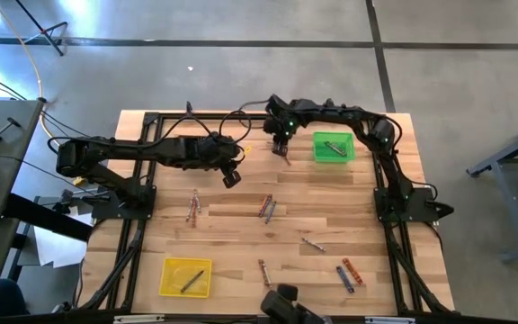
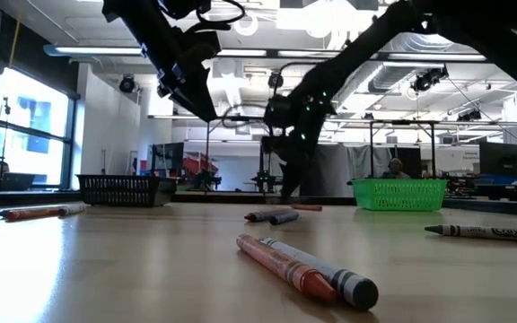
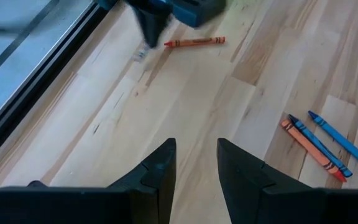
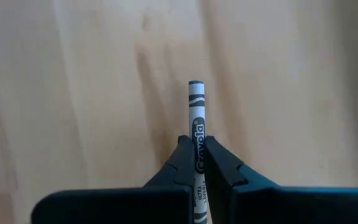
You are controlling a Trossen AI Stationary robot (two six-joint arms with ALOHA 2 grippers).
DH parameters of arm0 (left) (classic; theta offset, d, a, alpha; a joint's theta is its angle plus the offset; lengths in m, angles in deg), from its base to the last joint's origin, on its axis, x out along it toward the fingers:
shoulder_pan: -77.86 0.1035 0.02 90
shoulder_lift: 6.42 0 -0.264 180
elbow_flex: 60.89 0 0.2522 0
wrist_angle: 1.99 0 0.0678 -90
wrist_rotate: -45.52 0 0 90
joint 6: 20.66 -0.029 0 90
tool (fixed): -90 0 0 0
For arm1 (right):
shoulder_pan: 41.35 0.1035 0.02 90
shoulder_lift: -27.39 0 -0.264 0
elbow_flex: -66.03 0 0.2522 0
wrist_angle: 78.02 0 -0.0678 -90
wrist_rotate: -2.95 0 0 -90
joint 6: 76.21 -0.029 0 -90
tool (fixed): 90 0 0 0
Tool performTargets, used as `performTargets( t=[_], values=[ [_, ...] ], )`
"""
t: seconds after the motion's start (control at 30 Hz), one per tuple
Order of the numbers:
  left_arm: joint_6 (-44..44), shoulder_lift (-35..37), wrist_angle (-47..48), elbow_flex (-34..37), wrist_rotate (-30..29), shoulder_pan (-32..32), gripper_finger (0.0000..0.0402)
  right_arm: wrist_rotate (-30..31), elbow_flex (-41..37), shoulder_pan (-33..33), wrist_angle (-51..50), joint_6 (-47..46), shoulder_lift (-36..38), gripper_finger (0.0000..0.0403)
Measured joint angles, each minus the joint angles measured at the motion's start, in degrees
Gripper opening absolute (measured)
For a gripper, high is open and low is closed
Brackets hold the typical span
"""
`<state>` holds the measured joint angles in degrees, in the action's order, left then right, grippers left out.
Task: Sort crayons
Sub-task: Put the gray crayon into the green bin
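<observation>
My right gripper (image 1: 283,147) hangs over the table's far middle, just left of the green tray (image 1: 333,147), and is shut on a grey crayon (image 4: 196,102). An orange crayon (image 3: 194,42) lies on the wood right beside it. My left gripper (image 3: 196,165) hovers open left of centre (image 1: 230,176), above bare wood, with nothing between its fingers. More crayons lie flat on the table: a group of three, a cluster (image 1: 266,208), a grey one (image 1: 311,244), two near the front (image 1: 263,272) and orange and blue ones (image 1: 349,274). My right gripper pinches the grey crayon's paper-wrapped middle (image 4: 197,129) between its two fingers (image 4: 219,163). The fingers slant steeply down from above and lie along the crayon. Its free end (image 4: 196,85) sticks out past the fingertips toward the table; I cannot tell whether it touches the wood.
The green tray holds one dark crayon (image 1: 335,145). A yellow tray (image 1: 185,276) at the near left holds another. Black frame rails (image 1: 138,225) run along both table sides. In the low view, two crayons (image 2: 305,269) lie close to the camera, and a grey one (image 2: 487,231) lies at the right.
</observation>
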<state>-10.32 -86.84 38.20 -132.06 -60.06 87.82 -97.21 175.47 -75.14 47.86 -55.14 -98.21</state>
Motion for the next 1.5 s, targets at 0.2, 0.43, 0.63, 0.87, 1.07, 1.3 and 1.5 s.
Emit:
performTargets(
  t=[0.2,0.43,0.63,0.87,1.07,1.3,1.5],
  values=[
    [0.3,0.0,1.37,0.0,-0.02,0.0,0.0102,1.37,9.9,-0.34,-13.22,0.93,0.11,0.0002],
    [1.56,0.0,5.73,0.0,-0.22,-0.77,0.0102,1.15,13.31,-3.17,-35.68,0.94,0.54,0.0001],
    [1.52,0.0,7.13,0.0,-1.67,-2.03,0.0102,1.12,1.45,-7.11,-36.32,0.14,6.41,0.0001],
    [1.08,0.0,7.02,0.0,-3.23,-2.32,0.0102,1.04,-15.95,-11.06,-24.42,-2.99,18.86,0.0001],
    [1.97,0.0,6.3,0.0,-4.61,-2.29,0.0102,0.67,-25.31,-12.73,-14.81,-3.16,29.98,0.0001],
    [4.62,0.0,6.3,0.0,-4.61,-2.58,0.0102,3.71,-32.36,-15.3,-13.21,-4.4,37.79,0.0001],
    [5.97,0.0,6.24,0.0,-4.61,-3.01,0.0102,6.78,-38.39,-17.42,-9.47,-5.85,38.75,0.0001]
  ],
)
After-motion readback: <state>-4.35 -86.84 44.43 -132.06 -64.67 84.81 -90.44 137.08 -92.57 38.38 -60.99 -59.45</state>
